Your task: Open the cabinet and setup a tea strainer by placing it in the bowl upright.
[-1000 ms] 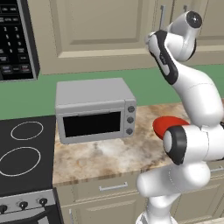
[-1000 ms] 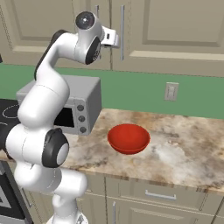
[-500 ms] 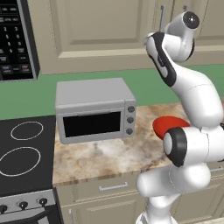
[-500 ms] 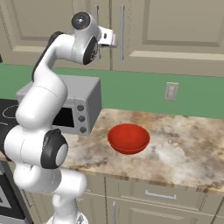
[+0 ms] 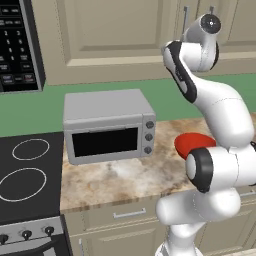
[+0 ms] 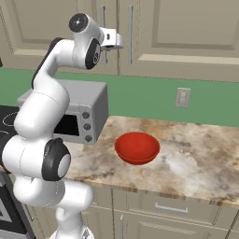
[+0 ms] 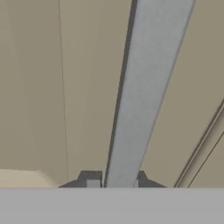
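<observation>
Up at the cabinet (image 6: 186, 32) door, the hand (image 7: 114, 181) is clamped on the silver bar handle (image 7: 144, 92).
One red bowl (image 6: 137, 147) sits on the desk (image 6: 196, 163) at about 3 o'clock from one grey toaster oven (image 5: 107, 125), apart from it, with bare marble beyond toward the wall outlet (image 6: 183, 97); two handles flank the door seam, doors closed.

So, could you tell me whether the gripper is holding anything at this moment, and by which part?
Yes: the gripper is shut on the cabinet's silver bar handle, one fingertip on each side of the bar.
</observation>
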Controlling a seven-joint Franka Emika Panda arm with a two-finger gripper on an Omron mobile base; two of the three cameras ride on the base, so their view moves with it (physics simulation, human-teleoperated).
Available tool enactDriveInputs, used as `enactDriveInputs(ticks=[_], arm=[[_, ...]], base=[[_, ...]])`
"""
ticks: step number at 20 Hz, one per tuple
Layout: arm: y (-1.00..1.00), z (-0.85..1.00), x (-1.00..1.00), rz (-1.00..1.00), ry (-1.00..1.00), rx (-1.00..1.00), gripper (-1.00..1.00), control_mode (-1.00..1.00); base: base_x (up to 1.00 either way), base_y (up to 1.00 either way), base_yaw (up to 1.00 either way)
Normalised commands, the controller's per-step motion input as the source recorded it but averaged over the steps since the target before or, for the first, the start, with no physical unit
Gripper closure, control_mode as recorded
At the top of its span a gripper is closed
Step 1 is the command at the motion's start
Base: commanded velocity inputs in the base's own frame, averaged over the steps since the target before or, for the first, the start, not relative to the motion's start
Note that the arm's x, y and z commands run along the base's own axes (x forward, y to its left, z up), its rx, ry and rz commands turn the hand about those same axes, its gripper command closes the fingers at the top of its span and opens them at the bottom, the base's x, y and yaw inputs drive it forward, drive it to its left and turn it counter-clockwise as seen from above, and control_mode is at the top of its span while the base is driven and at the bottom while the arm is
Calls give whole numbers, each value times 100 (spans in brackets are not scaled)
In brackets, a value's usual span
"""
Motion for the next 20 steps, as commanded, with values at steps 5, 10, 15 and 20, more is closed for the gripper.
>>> enactDriveInputs(ticks=[5,10,15,20], arm=[[0,0,-2,-3,-1,0,100,-100],[0,1,-27,-18,-9,3,100,-100],[15,6,-43,-30,-13,1,100,-100],[15,35,-50,-24,-5,1,100,-100]], base=[[0,0,0],[0,0,0],[0,0,0],[0,0,0]])
